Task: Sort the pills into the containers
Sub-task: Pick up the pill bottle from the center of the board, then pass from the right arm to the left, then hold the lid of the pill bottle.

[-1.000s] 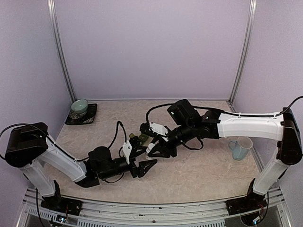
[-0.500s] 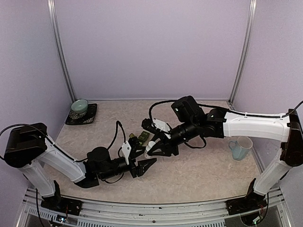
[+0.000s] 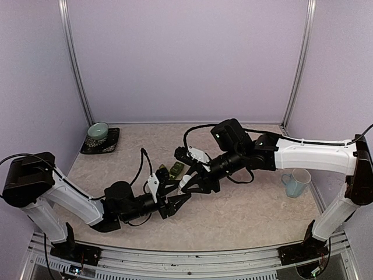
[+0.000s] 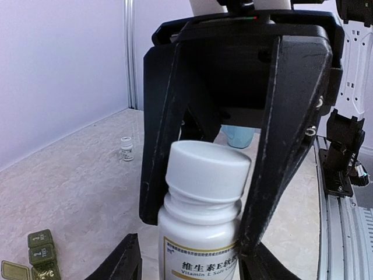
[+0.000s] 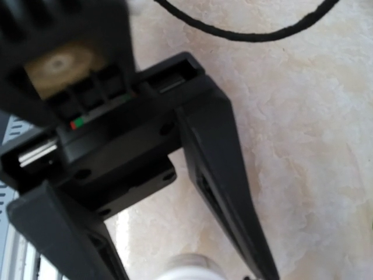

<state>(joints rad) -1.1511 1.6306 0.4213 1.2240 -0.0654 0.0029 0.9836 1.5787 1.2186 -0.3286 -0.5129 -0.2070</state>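
Observation:
A white pill bottle (image 4: pixel 201 221) with a white cap and a Vitamin E label hangs above the table, cap toward my right gripper. My right gripper (image 3: pixel 187 185) is shut on it, its black fingers (image 4: pixel 163 134) pressed on both sides. My left gripper (image 4: pixel 192 263) is open around the bottle's lower body, and a gap shows beside its left finger. The dark green containers (image 3: pixel 169 171) lie on the table just behind both grippers, and show at the lower left (image 4: pixel 39 256) in the left wrist view. No loose pills are visible. The right wrist view is blurred, with only the cap (image 5: pixel 189 271) showing.
A pale blue mug (image 3: pixel 296 182) stands at the right. At the back left, a pale green bowl (image 3: pixel 98 130) sits on a dark mat (image 3: pixel 111 146). A small white vial (image 4: pixel 126 148) stands on the table farther off. A black cable (image 3: pixel 143 163) trails over the table.
My left gripper has moved slightly up and left, its fingers still beside the bottle, and its jaws have narrowed. The right gripper shifted slightly up with the bottle, then held still.

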